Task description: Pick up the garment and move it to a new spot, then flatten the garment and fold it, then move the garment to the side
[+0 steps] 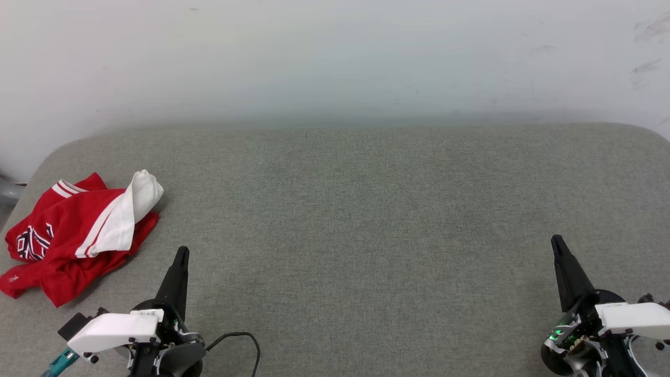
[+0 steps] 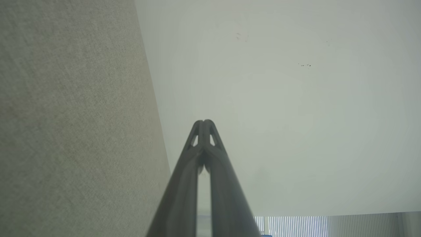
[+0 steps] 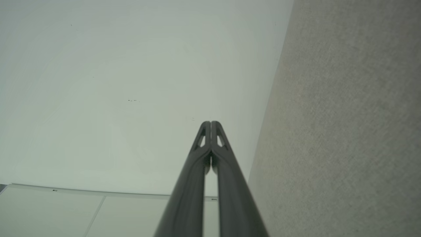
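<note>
The garment (image 1: 73,230), a small red shirt with a white sleeve and striped trim, lies crumpled at the far left of the grey padded surface (image 1: 356,220). Part of its navy lettering shows at the left. My left gripper (image 1: 181,252) rests shut at the lower left, its tip a little right of and below the garment, not touching it. My right gripper (image 1: 556,241) rests shut at the lower right, far from the garment. In the left wrist view the left gripper (image 2: 204,122) has its fingers pressed together, holding nothing. In the right wrist view the right gripper (image 3: 210,123) looks the same.
A white wall (image 1: 335,57) rises behind the grey surface. A black cable (image 1: 246,340) loops by the left wrist. The surface's rounded left edge (image 1: 31,178) lies close to the garment. Wide bare grey surface stretches between the two grippers.
</note>
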`<state>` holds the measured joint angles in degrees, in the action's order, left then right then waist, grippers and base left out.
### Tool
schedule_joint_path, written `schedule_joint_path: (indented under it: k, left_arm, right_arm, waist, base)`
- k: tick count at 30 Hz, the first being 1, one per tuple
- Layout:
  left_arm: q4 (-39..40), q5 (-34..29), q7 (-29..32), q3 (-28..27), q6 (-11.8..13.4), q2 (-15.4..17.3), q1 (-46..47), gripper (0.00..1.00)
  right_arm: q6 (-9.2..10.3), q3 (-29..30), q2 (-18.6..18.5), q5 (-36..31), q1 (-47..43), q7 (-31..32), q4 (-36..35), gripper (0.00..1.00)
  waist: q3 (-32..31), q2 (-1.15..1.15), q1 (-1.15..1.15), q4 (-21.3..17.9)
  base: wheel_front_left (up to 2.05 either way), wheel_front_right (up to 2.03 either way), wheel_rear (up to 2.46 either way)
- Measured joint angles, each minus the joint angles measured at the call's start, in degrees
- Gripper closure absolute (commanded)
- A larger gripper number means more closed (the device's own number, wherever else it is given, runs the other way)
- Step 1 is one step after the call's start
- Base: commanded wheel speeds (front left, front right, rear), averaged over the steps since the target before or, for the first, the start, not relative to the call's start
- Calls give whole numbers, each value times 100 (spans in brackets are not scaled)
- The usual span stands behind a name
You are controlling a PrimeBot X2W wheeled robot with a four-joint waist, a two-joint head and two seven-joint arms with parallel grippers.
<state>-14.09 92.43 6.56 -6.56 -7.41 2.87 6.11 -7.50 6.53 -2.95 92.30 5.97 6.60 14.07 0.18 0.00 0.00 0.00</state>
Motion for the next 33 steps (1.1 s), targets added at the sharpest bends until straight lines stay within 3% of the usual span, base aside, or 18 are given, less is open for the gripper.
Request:
schedule_joint_path:
  k: [33]
  left_arm:
    - [0, 0, 0, 3, 0, 0, 0, 100]
  right_arm:
    - [0, 0, 0, 0, 0, 0, 0, 100]
  waist:
    - [0, 0, 0, 0]
  base:
    - [0, 0, 0]
